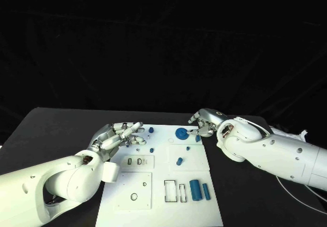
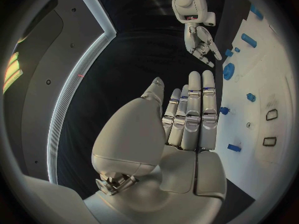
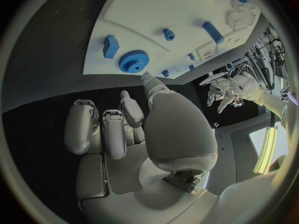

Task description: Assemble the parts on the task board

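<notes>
Progress check, head view, left to right.

Left hand (image 1: 121,134): centre-left of frame, at the upper left corner of the task board (image 1: 160,208). Fingers straight and side by side, nothing held. The left wrist view confirms it: hand only partly open.

Board: white plate, centre to bottom of frame. Small blue peg (image 1: 151,129) sits near the top left, just beside the left fingertips. Blue gear (image 1: 181,133) is at top right, lying on or seated in the board; can't tell which. Small blue piece (image 1: 180,161) is mid-board. Two blue bars (image 1: 199,190) lie loose at lower right, just beside two outlined rectangular slots (image 1: 174,191) that look unfilled. The slot pair (image 1: 136,161) at centre-left also looks unfilled.

Right hand (image 1: 202,124): upper right of board, just right of the gear. Fingers curled inward, nothing visible in them. A blue block (image 1: 198,138) lies right below it, not gripped as far as I can see.

Judgement: early stage. Most parts loose, slots open, neither hand carrying anything. Nearly all insertions left.
</notes>
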### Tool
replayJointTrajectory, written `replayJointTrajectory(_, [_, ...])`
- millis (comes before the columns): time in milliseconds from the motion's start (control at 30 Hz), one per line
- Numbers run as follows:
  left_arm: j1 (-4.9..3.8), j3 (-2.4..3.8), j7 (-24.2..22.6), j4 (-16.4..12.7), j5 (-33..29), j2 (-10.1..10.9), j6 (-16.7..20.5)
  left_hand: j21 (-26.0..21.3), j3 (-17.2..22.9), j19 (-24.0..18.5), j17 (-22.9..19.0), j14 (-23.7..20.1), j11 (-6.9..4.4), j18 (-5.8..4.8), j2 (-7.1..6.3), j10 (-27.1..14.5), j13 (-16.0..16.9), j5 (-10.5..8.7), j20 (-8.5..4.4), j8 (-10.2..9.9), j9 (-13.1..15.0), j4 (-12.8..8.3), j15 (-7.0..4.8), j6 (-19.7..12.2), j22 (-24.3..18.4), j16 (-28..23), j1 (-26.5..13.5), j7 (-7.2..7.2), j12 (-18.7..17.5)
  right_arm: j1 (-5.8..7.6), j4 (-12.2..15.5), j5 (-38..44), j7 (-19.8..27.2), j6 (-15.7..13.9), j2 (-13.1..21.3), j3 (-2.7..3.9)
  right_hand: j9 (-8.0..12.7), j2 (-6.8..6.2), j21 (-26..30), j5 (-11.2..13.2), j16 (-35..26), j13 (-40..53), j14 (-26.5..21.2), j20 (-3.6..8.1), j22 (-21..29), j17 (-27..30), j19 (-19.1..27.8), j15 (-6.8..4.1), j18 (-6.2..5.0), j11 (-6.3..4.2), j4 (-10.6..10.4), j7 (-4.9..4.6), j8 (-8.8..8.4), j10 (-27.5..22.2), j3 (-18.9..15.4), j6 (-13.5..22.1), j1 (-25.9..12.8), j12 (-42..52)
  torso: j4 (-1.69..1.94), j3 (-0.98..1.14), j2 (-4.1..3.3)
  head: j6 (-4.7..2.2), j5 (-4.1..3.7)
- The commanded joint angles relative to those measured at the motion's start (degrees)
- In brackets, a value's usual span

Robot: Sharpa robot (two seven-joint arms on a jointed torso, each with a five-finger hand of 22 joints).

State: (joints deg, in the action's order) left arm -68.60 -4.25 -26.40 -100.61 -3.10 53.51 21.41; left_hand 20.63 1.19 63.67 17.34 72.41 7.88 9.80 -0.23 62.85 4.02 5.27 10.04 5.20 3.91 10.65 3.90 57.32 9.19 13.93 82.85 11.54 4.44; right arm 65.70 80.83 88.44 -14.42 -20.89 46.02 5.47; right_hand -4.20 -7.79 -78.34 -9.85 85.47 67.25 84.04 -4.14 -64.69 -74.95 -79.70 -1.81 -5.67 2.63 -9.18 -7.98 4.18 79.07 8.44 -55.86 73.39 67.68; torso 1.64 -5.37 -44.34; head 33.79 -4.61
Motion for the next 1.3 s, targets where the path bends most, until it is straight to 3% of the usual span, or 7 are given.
replayJointTrajectory(33, [-0.04,0.04,-0.7,-0.1,0.0,-0.1,-1.2,0.3,0.0,-0.1,0.0,-0.3,0.12,0.57,0.32,0.4,-0.1,-0.17,-0.09,-0.2,-0.1,-0.3,0.15,0.1,0.1,-0.4,0.2,0.05,-0.3,-0.38,-0.1,0.6,-2.3,2.8,-0.4,0.05,-0.1,0.22,-0.5,-0.4,0.6,1.3,4.6,-0.44,-0.5,-7.7,0.0,0.49,0.97,0.42,-0.8,-0.20,0.02,0.1,-0.4,0.4,0.8,0.9,0.00,-0.04,-0.06,0.23,0.10])
replayJointTrajectory(167, [-0.04,0.04,-0.8,-0.1,0.0,-0.2,-1.2,0.3,0.0,-0.1,0.0,-0.3,0.12,0.57,0.32,0.4,-0.1,-0.17,-0.09,-0.2,-0.1,-0.3,0.15,0.1,0.1,-0.4,0.2,0.05,-0.3,-0.83,-0.7,0.9,-2.8,3.3,-0.9,0.05,-0.1,0.27,-0.6,-0.5,0.9,2.1,4.6,-0.51,-0.7,-8.2,0.0,0.55,1.00,0.48,-1.1,-0.25,0.00,0.2,-0.6,0.5,1.1,1.6,0.02,-0.04,-0.02,0.58,0.15])
replayJointTrajectory(400, [-0.04,0.04,-1.2,-0.2,0.0,-0.1,-1.0,0.3,0.1,-0.1,0.1,-0.3,0.14,0.57,0.33,0.4,-0.1,-0.17,-0.09,-0.3,-0.1,-0.3,0.15,0.1,0.1,-0.4,0.3,0.09,-0.4,-1.50,-0.9,1.0,-3.0,2.0,-1.9,0.05,-0.1,0.48,-0.9,-1.0,1.2,3.7,4.7,-0.61,-1.1,-8.8,-0.1,0.64,1.05,0.56,-1.4,-0.31,0.07,0.7,-0.7,0.4,1.7,3.0,-0.10,-0.02,0.00,0.58,0.41])
replayJointTrajectory(733, [-0.04,0.04,-1.0,-0.1,0.0,-0.2,-1.1,0.3,0.1,-0.1,0.2,-0.3,0.15,0.57,0.37,0.4,-0.1,-0.16,-0.09,-0.3,-0.1,-0.4,0.16,0.1,0.1,-0.4,0.3,0.10,-0.4,-1.54,-1.5,0.5,-4.5,0.9,-3.4,0.06,-0.2,0.94,-1.2,-1.2,1.6,4.7,4.9,-0.67,-1.7,-9.5,-0.2,0.68,1.15,0.58,-1.8,-0.33,0.16,0.9,-0.7,0.3,1.9,3.7,-0.01,-0.03,0.00,0.53,0.20])
replayJointTrajectory(1300, [-0.04,0.04,-0.8,0.1,0.0,-0.3,-0.8,0.3,0.5,-0.2,0.6,-0.3,0.17,0.57,0.60,0.4,-0.1,-0.12,-0.10,-0.5,-0.1,-0.8,0.16,0.2,0.1,-0.6,0.7,0.15,-0.6,-1.36,-4.7,0.6,-5.2,2.1,-6.4,0.05,-0.2,1.37,-1.4,-1.1,1.8,4.5,4.9,-0.72,-2.0,-9.8,-0.3,0.74,1.18,0.64,-2.4,-0.38,0.20,0.6,-0.9,0.3,1.7,3.3,0.06,-0.04,-0.06,0.77,0.59])
